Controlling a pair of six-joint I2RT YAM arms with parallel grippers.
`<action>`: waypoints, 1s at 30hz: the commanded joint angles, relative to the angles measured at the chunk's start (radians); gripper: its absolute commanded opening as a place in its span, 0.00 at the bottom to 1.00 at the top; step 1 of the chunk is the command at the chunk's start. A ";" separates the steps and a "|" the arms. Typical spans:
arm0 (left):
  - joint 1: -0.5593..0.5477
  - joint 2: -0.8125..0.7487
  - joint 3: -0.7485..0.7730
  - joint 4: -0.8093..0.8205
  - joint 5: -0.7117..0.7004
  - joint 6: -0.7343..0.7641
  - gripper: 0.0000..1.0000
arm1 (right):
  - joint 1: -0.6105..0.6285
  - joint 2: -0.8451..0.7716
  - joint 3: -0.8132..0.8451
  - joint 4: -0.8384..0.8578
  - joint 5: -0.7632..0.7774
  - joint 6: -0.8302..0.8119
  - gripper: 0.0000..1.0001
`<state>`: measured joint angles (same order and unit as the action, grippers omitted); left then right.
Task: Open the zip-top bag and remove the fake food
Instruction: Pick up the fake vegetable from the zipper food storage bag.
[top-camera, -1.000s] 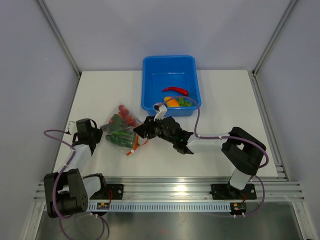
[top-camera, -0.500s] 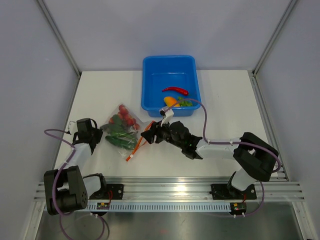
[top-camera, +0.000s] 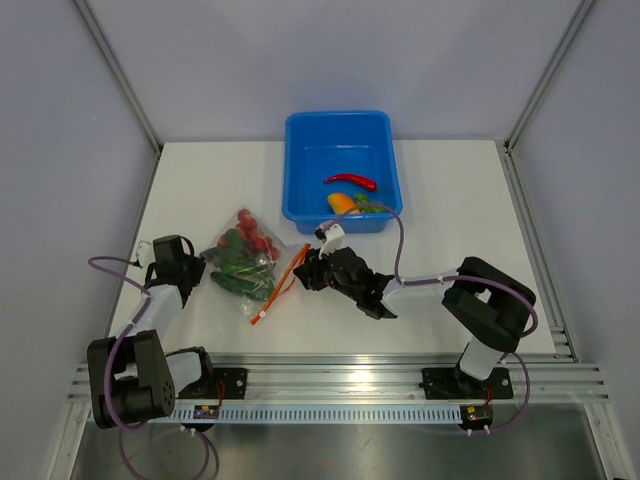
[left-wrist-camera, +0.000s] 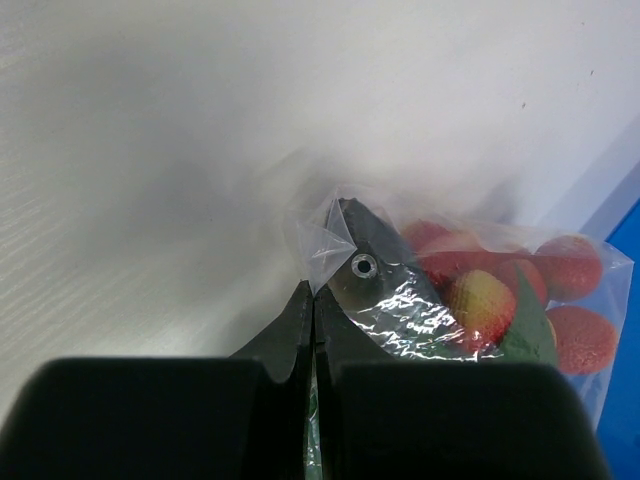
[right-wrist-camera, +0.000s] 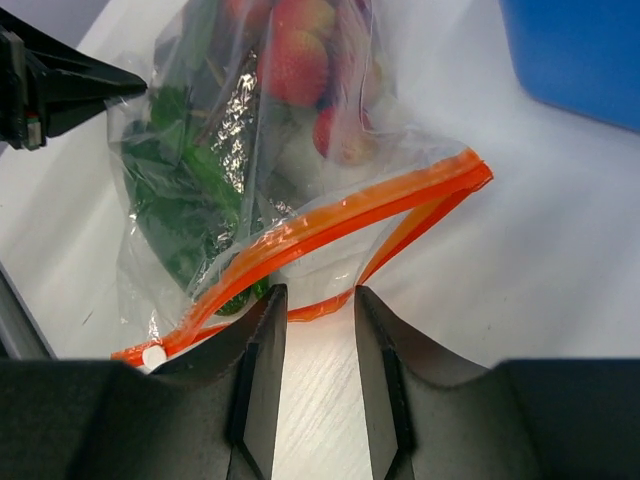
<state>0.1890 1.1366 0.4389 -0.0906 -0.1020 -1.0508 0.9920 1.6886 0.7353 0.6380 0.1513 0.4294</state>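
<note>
Just ahead of the right pincer (right-wrist-camera: 312, 296), the zip-top bag (right-wrist-camera: 215, 215) is seen lying on the white table (right-wrist-camera: 470, 300). Its orange-red zip strip (right-wrist-camera: 330, 222) runs across in front of the fingertips. The strip's two lips are parted along the stretch nearest the pincer and meet again at the end to its right. The nearer lip is crossed by the gap between the fingers. The right pincer is held spread, bare table is visible between its fingers, and nothing is pinched. A small white slider (right-wrist-camera: 152, 353) is seen at the strip's end to the pincer's left.

Beyond the strip, the fake food (top-camera: 245, 262) is packed inside the bag. Green vegetables (right-wrist-camera: 165, 165) lie to the left, a silvery fish (left-wrist-camera: 375, 272) in the middle, and a cluster of red and yellow balls (right-wrist-camera: 298, 62) farthest off. At the bag's far corner the left pincer (left-wrist-camera: 313, 298) is found, its fingers pressed together on a fold of the clear film.

Ahead and to the right of the right pincer, apart from the bag, a blue tub (top-camera: 340, 119) is set. In it a red chili (top-camera: 351, 181), an orange-yellow pepper (top-camera: 341, 203) and a green vegetable (top-camera: 371, 206) are held.
</note>
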 joint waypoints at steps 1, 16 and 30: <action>0.003 0.008 0.041 0.014 -0.015 0.014 0.00 | -0.001 0.048 0.093 -0.030 -0.031 -0.021 0.41; 0.003 0.032 0.049 0.023 0.008 0.025 0.00 | 0.037 0.256 0.358 -0.239 -0.084 -0.146 0.51; -0.006 0.066 0.067 0.020 0.018 0.037 0.00 | 0.074 0.301 0.398 -0.261 -0.147 -0.187 0.57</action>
<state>0.1871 1.2064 0.4725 -0.0956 -0.0910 -1.0309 1.0435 1.9915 1.1061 0.3531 0.0322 0.2771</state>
